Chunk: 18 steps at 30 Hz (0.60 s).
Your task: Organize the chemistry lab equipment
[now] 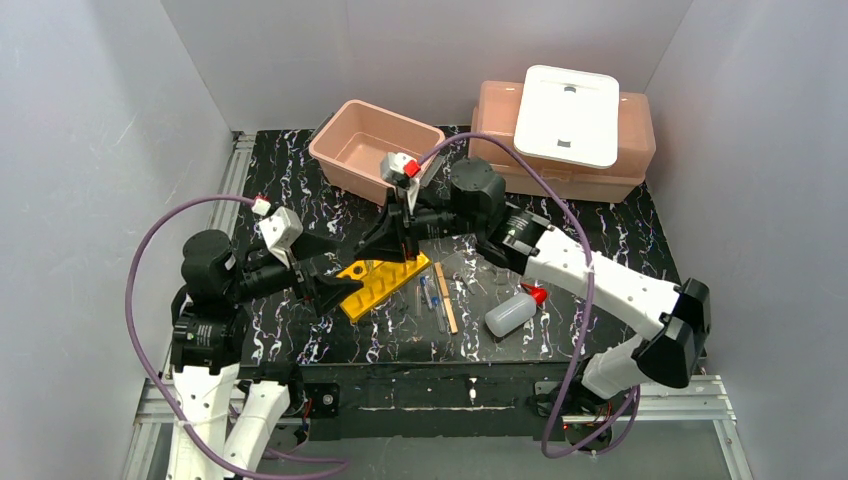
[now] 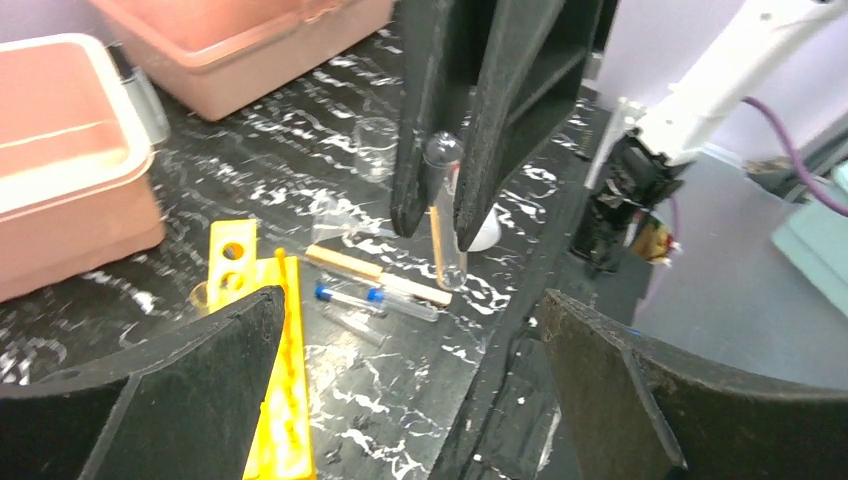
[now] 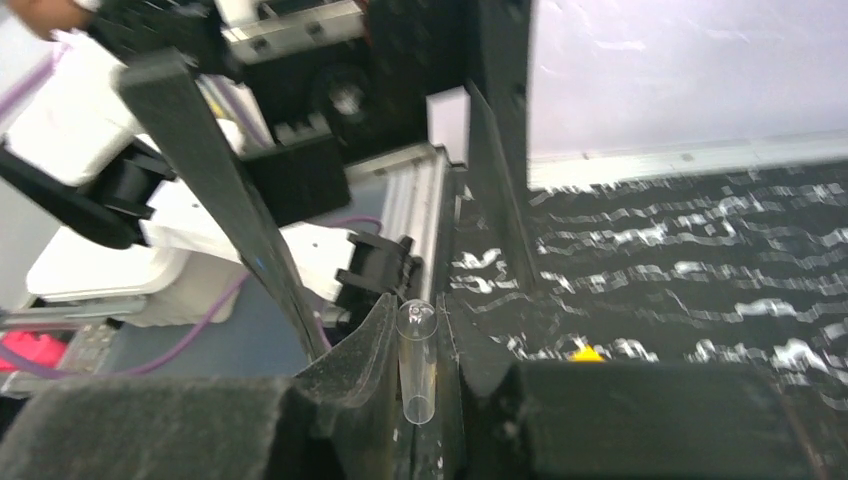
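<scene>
right hand [image 2: 440, 228] grasping glass tube [image 2: 450, 262] (upright) | left hand [image 1: 335, 281] released, empty

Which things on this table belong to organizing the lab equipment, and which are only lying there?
Belong to the job: yellow rack, glass tube in the right claw, small beaker, squeeze bottle, wooden stick, blue-tipped pipettes.

Only lying about: open pink tub, second pink tub, white lid on it.
</scene>
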Tool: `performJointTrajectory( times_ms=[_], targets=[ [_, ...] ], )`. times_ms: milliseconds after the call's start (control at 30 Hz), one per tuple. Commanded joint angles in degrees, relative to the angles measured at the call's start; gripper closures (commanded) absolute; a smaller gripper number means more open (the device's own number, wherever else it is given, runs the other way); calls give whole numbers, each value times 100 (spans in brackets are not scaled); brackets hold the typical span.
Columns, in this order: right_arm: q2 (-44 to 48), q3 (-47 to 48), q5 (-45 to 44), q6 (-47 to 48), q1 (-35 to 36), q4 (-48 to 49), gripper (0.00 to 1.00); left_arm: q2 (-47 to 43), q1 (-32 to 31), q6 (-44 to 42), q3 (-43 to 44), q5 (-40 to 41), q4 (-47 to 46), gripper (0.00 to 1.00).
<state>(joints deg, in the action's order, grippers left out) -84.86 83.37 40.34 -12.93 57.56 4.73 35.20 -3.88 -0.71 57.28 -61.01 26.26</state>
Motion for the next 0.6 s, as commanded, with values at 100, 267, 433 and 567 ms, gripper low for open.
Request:
performJointTrajectory(
  times_ms=[100, 267, 433, 567],
  targets=[
    [414, -1473, -1240, 194, -23, 920, 99, -464, 1, 26, -300, 2607, 245, 2],
    [148, -2081, -1834, 359, 198, 1592, 99, -639, 1, 338, -730, 3248, 190, 2],
    [-194, -2589, -2529, 535, 389, 2717, 99, -620, 1, 284, -973, 3405, 122, 2],
    [-561, -2747, -3067, 719, 547, 3437, 99, -565, 6, 228, -1088, 3358, 70, 2]
  ],
)
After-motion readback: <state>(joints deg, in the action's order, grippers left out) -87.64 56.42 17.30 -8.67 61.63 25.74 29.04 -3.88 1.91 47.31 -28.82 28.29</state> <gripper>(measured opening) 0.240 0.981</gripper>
